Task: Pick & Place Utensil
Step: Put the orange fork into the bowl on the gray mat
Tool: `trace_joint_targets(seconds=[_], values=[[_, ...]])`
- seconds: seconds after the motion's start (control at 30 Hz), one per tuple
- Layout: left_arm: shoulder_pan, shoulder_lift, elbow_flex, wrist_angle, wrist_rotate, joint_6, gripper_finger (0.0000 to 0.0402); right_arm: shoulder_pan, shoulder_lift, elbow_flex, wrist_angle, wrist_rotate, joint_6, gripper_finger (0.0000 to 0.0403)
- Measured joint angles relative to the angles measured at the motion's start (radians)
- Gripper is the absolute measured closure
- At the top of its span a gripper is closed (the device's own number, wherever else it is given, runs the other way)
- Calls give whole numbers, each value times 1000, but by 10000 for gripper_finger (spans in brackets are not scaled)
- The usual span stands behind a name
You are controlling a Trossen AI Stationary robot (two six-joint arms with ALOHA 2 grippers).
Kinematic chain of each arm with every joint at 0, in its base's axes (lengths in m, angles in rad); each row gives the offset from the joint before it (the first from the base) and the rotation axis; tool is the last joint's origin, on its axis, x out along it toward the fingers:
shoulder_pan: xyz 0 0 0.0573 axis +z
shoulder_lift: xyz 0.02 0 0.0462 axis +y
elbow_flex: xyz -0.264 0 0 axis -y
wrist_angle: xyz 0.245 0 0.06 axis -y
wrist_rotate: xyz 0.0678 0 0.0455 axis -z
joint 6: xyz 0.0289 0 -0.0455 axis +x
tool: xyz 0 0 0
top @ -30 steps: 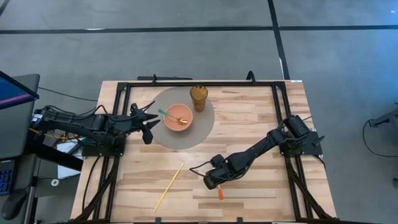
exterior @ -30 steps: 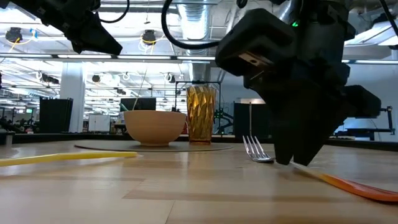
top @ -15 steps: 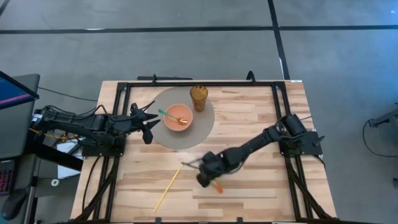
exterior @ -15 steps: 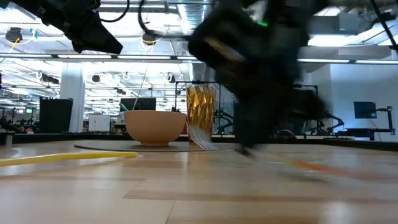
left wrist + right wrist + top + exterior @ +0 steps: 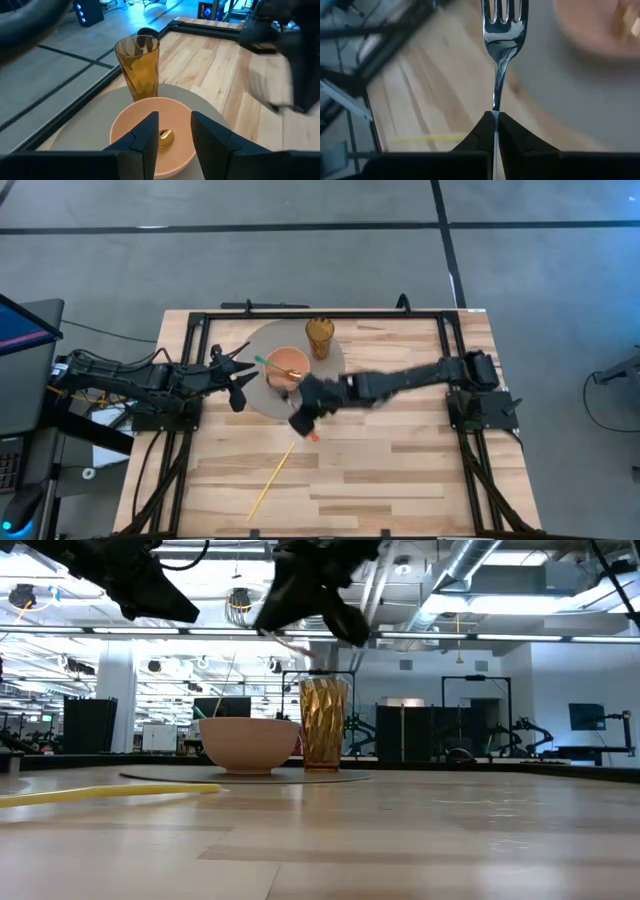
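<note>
Yellow stick [image 5: 271, 481]: lies alone on the bare wood near the table's [image 5: 400, 470] front edge, left of the middle, slanting toward the mat; in the low view it is a thin yellow line [image 5: 110, 793] flat on the boards.
Right gripper [image 5: 300, 420]: hangs above the table over the front rim of the grey mat [image 5: 262, 402], its arm stretched across from the right edge; its fingers [image 5: 482, 131] are pressed together, pinching the fork.
Fork [image 5: 502, 35]: clamped by its handle between the right gripper's fingers, metal tines pointing away from the wrist; an orange handle tip [image 5: 313, 437] sticks out on the gripper's near side, over the wood just off the mat. It is clear of the table surface.
Mat: round and grey, toward the far edge of the table, left of centre; it carries the bowl and the glass.
Bowl [image 5: 288, 364]: peach-coloured, on the mat just beyond the right gripper; a gold spoon head [image 5: 165, 135] lies inside it, with a green handle [image 5: 264, 362] over the rim toward the left.
Left gripper [image 5: 240, 375]: waits at the table's left edge beside the mat, fingers [image 5: 146, 137] spread apart, nothing between them, facing the bowl.
Amber glass [image 5: 319, 336]: upright on the far part of the mat, just beside the bowl and nearest the far edge.
</note>
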Motion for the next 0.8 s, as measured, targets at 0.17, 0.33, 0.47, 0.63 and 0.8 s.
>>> trace_joint_targets(seconds=[0.17, 0.33, 0.47, 0.63, 0.8], values=[[0, 0, 0, 8, 0, 51, 286, -107, 108, 202, -218, -59, -102, 401], [0, 0, 0, 11, 0, 57, 286, -205, 223, 351, -397, -92, -103, 402], [0, 0, 0, 11, 0, 57, 286, -268, 283, 423, -418, -201, -122, 403], [0, 0, 0, 11, 0, 57, 286, -295, 335, 478, -422, -252, -128, 402], [0, 0, 0, 11, 0, 57, 286, -308, 371, 480, -420, -248, -143, 403]])
